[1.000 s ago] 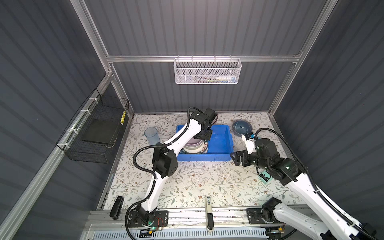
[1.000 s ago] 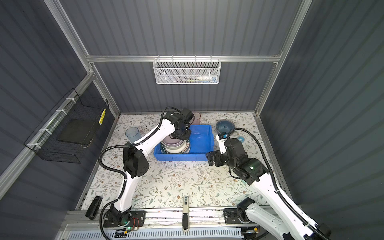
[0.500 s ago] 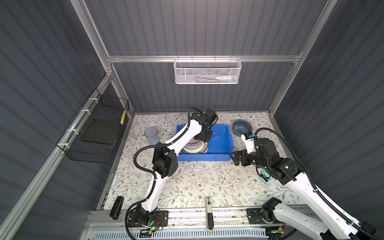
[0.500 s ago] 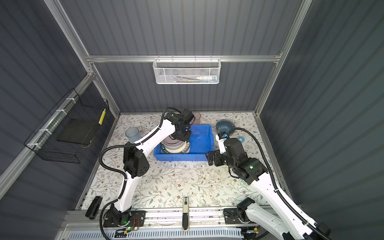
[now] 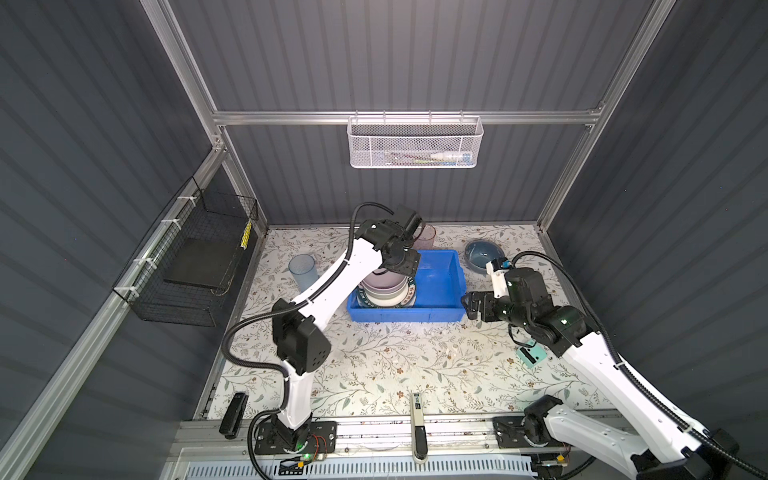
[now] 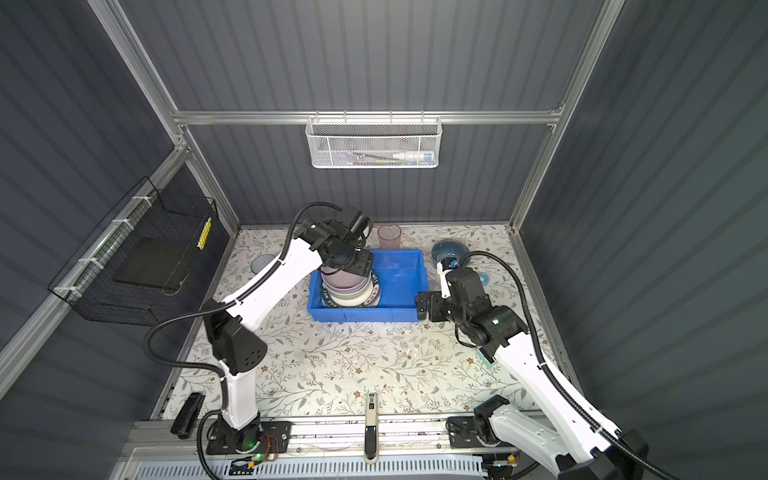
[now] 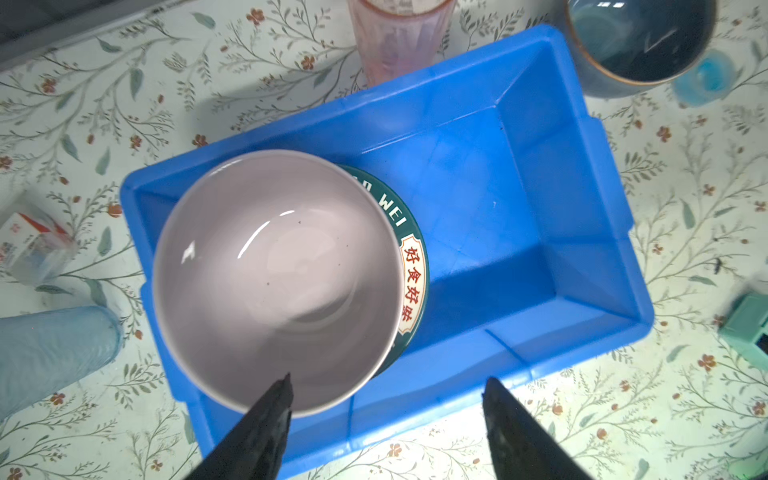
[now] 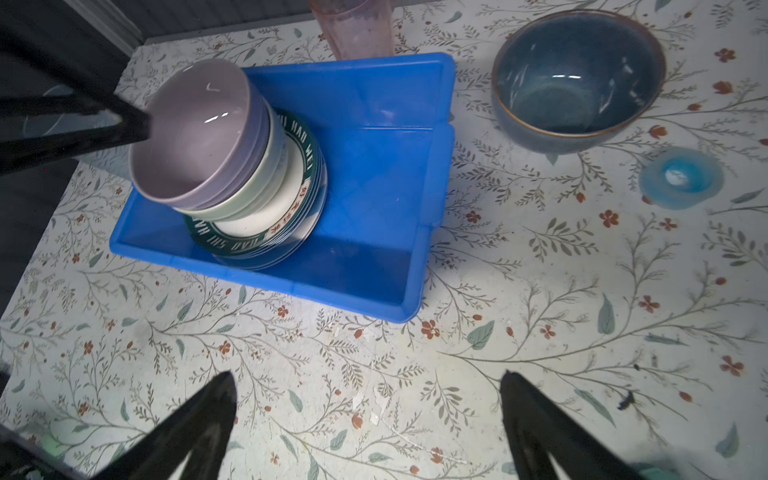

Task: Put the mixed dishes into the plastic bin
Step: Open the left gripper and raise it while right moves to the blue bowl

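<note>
The lilac bowl (image 7: 274,282) tops a stack at the left end of the blue plastic bin (image 7: 519,249). It is nested in a pale green bowl (image 8: 257,187), which sits on the green lettered plate (image 8: 307,183), and more plate rims show beneath. The left end effector (image 7: 388,384) hangs over this stack with its jaws spread. Both fingers are clear above the lilac bowl's rim, so nothing is gripped. On the flowered desk (image 8: 540,291), a pink tumbler (image 6: 389,237) stands just beside the bin's far wall. A grey-blue bowl (image 8: 577,79) sits near the bin's far right corner, with a teal tape roll (image 8: 681,176) beside it. A blue tumbler (image 5: 302,270) stands upright left of the bin. The right end effector (image 8: 368,378) is spread wide and empty, over the desk just off the bin's right end.
</note>
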Action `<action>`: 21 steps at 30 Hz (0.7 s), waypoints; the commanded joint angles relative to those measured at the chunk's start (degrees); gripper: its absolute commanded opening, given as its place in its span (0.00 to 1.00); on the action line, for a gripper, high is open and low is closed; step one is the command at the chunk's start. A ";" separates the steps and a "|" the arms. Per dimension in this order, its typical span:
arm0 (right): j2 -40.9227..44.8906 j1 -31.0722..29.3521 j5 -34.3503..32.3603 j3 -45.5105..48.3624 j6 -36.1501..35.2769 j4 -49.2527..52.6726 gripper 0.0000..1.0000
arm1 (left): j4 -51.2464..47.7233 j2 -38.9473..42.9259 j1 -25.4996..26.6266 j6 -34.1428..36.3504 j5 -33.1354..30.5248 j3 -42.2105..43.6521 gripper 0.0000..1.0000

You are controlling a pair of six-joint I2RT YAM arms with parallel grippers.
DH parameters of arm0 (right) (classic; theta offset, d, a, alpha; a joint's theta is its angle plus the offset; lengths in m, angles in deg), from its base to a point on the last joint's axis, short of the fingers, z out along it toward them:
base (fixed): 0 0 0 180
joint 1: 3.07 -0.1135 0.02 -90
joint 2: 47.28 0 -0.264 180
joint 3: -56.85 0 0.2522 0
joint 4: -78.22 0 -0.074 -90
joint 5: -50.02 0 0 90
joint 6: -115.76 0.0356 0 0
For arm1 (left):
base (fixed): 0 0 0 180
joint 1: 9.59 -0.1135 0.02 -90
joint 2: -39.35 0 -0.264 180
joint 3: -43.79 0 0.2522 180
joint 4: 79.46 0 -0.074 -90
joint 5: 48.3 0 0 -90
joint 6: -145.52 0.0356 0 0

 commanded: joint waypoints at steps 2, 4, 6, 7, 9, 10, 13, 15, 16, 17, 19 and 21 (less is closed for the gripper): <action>-4.04 4.77 -0.70 -4.97 2.27 0.21 0.97 | 7.72 9.48 -3.92 -0.58 0.02 10.19 0.83; -6.37 7.67 -0.06 -7.03 2.45 0.44 0.95 | 9.60 13.56 -7.49 -1.35 1.92 15.00 0.84; -10.74 10.77 0.90 -9.51 2.52 1.09 0.91 | 10.59 17.04 -10.77 -1.45 3.14 18.93 0.85; -12.46 12.21 0.99 -10.66 2.12 1.33 0.90 | 10.73 18.56 -11.94 -0.94 2.84 20.74 0.86; -15.86 14.67 0.52 -12.77 1.18 1.47 0.88 | 10.57 20.92 -13.34 -0.01 1.68 23.23 0.89; -17.79 16.00 0.24 -13.97 0.71 1.44 0.86 | 10.53 22.02 -14.15 0.34 1.25 24.36 0.89; -24.36 19.68 0.64 -18.24 -0.43 2.61 0.82 | 10.87 24.41 -16.84 0.63 1.91 27.83 0.90; -28.67 21.43 0.50 -21.16 -1.29 3.13 0.80 | 11.67 25.96 -18.60 0.75 3.12 30.45 0.90; -30.91 22.19 0.17 -22.81 -1.62 3.37 0.79 | 12.36 26.82 -19.50 0.91 3.79 32.04 0.90; -33.37 22.85 0.01 -24.59 -2.09 3.68 0.77 | 13.12 27.65 -20.29 1.03 4.20 33.59 0.91; -37.87 23.92 -0.38 -28.34 -2.66 4.76 0.74 | 14.23 29.02 -21.51 1.46 4.96 35.78 0.93; -42.37 24.79 -0.92 -31.80 -2.94 6.10 0.69 | 14.80 30.12 -22.39 1.88 5.40 38.67 0.95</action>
